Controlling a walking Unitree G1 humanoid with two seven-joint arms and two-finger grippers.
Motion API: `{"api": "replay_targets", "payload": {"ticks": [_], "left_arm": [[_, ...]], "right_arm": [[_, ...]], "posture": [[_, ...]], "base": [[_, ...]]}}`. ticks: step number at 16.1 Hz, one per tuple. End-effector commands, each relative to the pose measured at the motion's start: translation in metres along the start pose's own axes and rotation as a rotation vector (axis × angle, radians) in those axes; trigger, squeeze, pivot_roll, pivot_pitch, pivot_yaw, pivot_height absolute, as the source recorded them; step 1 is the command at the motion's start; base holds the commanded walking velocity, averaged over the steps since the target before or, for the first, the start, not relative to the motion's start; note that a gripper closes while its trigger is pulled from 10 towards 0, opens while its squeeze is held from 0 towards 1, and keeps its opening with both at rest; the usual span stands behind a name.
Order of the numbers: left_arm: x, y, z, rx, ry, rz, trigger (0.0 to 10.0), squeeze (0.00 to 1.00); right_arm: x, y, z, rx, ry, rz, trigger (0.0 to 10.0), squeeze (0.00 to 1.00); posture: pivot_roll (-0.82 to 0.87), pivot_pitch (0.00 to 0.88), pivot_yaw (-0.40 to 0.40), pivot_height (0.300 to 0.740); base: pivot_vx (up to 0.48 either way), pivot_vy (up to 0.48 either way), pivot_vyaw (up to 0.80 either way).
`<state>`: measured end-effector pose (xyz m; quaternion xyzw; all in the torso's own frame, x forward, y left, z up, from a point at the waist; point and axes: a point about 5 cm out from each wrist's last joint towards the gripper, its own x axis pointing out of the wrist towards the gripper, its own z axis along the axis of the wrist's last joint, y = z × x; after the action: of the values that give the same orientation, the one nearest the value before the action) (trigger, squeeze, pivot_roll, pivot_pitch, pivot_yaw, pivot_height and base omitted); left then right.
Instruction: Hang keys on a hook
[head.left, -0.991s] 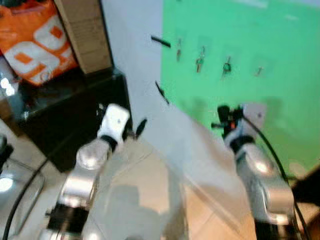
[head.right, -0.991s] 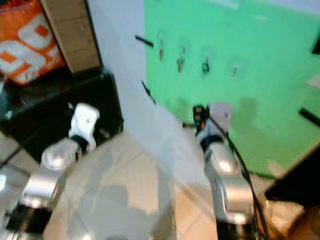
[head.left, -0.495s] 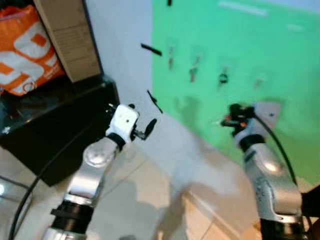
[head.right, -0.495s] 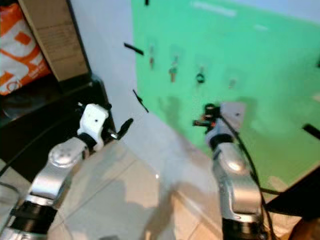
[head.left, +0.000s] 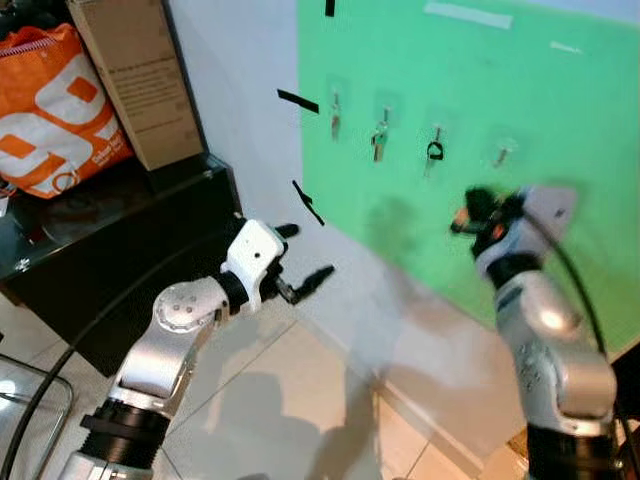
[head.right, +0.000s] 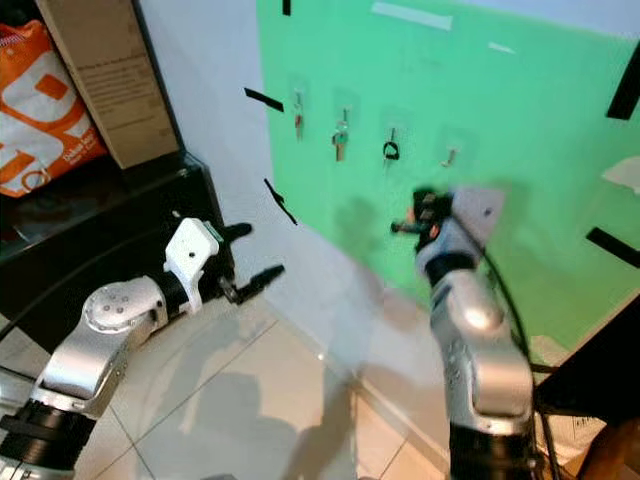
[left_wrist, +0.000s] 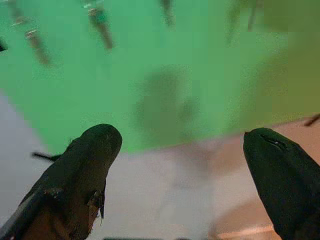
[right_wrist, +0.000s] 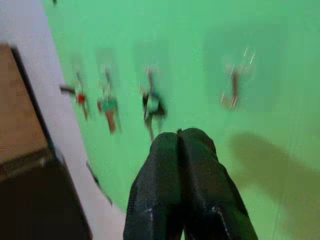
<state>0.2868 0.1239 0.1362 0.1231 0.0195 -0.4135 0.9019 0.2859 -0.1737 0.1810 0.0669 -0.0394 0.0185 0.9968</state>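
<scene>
A green board (head.left: 560, 120) on the wall carries a row of small hooks. Keys (head.left: 379, 138) hang on the left three; the rightmost hook (head.left: 503, 152) looks bare. My right gripper (head.left: 462, 222) is raised in front of the board, below and between the two right-hand hooks, and apart from them. In the right wrist view its fingers (right_wrist: 165, 180) are pressed shut with nothing visible between them, and a small orange-red bit shows beside them in the eye views. My left gripper (head.left: 307, 250) is open and empty, held low near the white wall below the board's left corner.
A black cabinet (head.left: 120, 240) stands at the left against the wall, with an orange bag (head.left: 60, 110) and a cardboard box (head.left: 140, 80) on it. Black tape strips (head.left: 298, 101) mark the wall. A metal frame (head.left: 30, 400) sits at the lower left on the tiled floor (head.left: 290, 410).
The camera has shifted and sharpened. My right gripper has moved closer to the row of hooks. My left arm has reached forward toward the wall and its fingers now stand apart.
</scene>
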Motion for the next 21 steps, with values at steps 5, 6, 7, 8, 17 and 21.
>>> {"api": "replay_targets", "payload": {"ticks": [5,6,7,8,17,21], "left_arm": [[-0.012,-0.004,0.011,-0.050,-0.006,-0.206,10.0,0.00],[-0.015,-0.003,0.011,-0.053,0.005,-0.236,10.0,0.00],[-0.016,-0.001,0.011,-0.049,0.012,-0.242,10.0,0.00],[-0.018,0.002,0.012,-0.051,0.014,-0.247,10.0,0.00],[-0.016,0.006,0.020,-0.043,0.011,-0.293,10.0,0.00],[-0.016,0.006,0.021,-0.041,0.016,-0.297,10.0,0.00]], "right_arm": [[0.012,0.000,0.021,0.071,-0.057,0.020,10.0,0.00],[0.014,0.001,0.023,0.071,-0.061,0.023,10.0,0.00],[0.015,0.001,0.024,0.072,-0.064,0.026,10.0,0.00],[0.017,0.001,0.025,0.074,-0.067,0.030,10.0,0.00],[0.033,-0.012,0.032,0.119,-0.098,-0.063,10.0,0.00],[0.038,-0.013,0.024,0.116,-0.076,-0.085,10.0,0.00]], "posture": [[-0.06,0.000,0.043,0.740],[-0.06,0.000,0.041,0.740],[-0.06,0.000,0.041,0.740],[-0.06,0.000,0.043,0.740],[-0.06,0.000,0.051,0.740],[-0.06,0.000,0.052,0.740]], "base": [[0.000,0.000,0.00],[0.000,0.000,0.00],[0.000,0.000,0.00],[0.000,0.000,0.00],[0.000,0.000,0.00],[0.000,0.000,0.00]]}}
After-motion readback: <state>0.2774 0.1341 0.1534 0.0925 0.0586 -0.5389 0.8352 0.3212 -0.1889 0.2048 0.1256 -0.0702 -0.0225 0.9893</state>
